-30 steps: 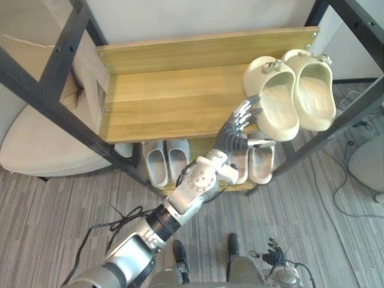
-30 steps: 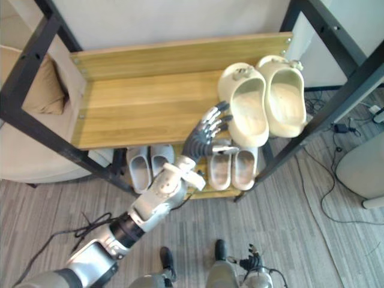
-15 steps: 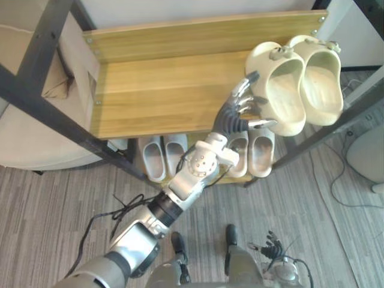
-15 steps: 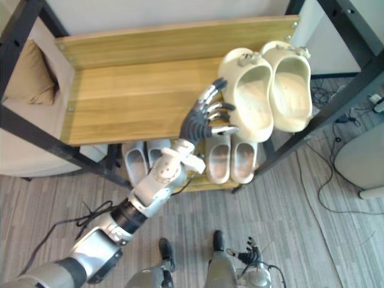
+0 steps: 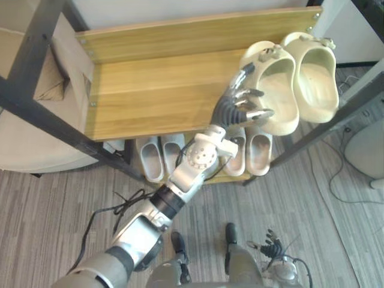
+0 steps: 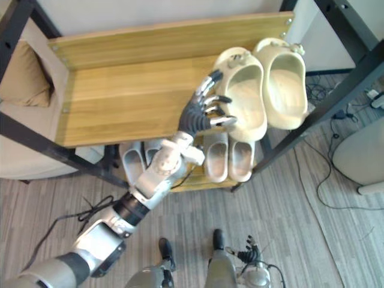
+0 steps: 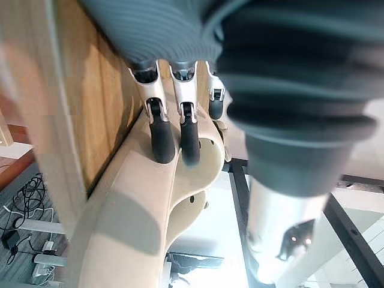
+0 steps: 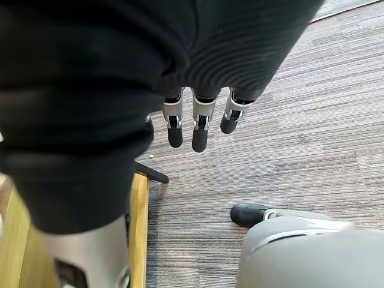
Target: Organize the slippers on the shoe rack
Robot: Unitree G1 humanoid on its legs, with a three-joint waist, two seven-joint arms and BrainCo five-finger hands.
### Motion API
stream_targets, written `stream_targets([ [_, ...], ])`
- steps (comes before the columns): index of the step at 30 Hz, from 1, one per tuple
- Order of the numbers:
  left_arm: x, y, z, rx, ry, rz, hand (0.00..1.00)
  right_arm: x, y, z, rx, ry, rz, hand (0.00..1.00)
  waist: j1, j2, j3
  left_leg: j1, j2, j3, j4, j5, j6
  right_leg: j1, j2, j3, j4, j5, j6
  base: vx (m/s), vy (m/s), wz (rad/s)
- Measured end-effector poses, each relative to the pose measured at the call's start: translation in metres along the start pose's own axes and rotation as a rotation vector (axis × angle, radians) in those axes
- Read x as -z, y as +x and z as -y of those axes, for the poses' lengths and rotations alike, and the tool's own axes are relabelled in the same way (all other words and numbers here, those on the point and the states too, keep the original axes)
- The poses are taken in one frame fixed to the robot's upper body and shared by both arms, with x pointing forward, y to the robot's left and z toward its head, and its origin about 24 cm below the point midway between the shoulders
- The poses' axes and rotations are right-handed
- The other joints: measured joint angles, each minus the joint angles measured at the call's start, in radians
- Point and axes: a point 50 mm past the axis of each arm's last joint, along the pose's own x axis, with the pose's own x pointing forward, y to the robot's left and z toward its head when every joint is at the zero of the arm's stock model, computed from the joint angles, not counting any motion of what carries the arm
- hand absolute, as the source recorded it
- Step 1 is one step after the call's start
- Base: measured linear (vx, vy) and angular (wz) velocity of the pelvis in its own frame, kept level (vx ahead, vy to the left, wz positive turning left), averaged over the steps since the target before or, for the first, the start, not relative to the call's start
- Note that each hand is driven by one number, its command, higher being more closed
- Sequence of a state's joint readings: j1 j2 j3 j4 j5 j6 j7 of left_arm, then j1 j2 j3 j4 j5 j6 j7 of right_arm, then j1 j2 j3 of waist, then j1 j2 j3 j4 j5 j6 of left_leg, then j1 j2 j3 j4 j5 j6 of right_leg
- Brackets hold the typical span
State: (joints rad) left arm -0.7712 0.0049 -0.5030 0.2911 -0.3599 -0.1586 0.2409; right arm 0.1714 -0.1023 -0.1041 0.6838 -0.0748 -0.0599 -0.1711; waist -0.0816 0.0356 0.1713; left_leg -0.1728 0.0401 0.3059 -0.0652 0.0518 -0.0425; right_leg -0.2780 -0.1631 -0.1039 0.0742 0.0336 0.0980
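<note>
Fingers (image 5: 239, 84) of the left hand (image 5: 230, 111) are seen spread against the overhanging cream slipper (image 5: 279, 84) on the top shelf (image 5: 156, 96) in the eye views, tips laid on its rim in the left wrist view, and it could be tipped off by a hard push.

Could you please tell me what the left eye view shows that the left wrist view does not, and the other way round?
The left eye view adds, underneath the top board, a grey slipper pair and a beige slipper pair, plus the right hand hanging low. The left wrist view adds a close look: dark fingertips resting on the outer wall of the nearer cream clog. Both share the left hand, open against that clog on the wooden shelf.
</note>
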Motion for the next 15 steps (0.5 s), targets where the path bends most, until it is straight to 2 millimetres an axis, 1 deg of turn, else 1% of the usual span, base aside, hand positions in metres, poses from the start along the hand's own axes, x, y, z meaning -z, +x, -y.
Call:
stream_targets([
  [5,0.0,0.001,-0.01,-0.034,0.009,-0.001,0.0,0.001,0.0,0.0,0.003,0.009,-0.005,0.0,-0.001,0.0,0.0,0.002,0.0,-0.005,0.0,0.0,0.0,0.003,0.001,-0.001,0.0,0.001,-0.001,0.0,0.0,0.0],
  [9,-0.001,0.001,-0.027,-0.095,0.018,0.003,0.0,0.003,0.0,0.0,0.002,0.006,-0.014,0.0,-0.005,0.001,-0.001,0.007,-0.001,-0.017,0.0,0.002,0.002,0.014,0.001,-0.007,-0.003,0.002,-0.002,0.01,-0.002,0.05],
  [12,0.002,-0.006,-0.041,-0.143,0.028,-0.009,0.0,0.009,0.001,0.003,0.004,-0.009,-0.042,0.0,-0.014,0.005,-0.004,0.018,-0.003,-0.04,0.0,0.002,0.002,0.042,0.0,-0.028,-0.012,0.001,-0.002,0.02,0.0,0.18],
  [15,-0.001,-0.017,-0.055,-0.18,0.017,0.005,0.0,0.017,0.001,0.005,0.001,-0.023,-0.079,0.0,-0.015,0.005,-0.005,0.018,-0.005,-0.051,0.0,0.004,0.004,0.053,-0.001,-0.04,-0.02,0.002,-0.001,0.02,0.005,0.13],
])
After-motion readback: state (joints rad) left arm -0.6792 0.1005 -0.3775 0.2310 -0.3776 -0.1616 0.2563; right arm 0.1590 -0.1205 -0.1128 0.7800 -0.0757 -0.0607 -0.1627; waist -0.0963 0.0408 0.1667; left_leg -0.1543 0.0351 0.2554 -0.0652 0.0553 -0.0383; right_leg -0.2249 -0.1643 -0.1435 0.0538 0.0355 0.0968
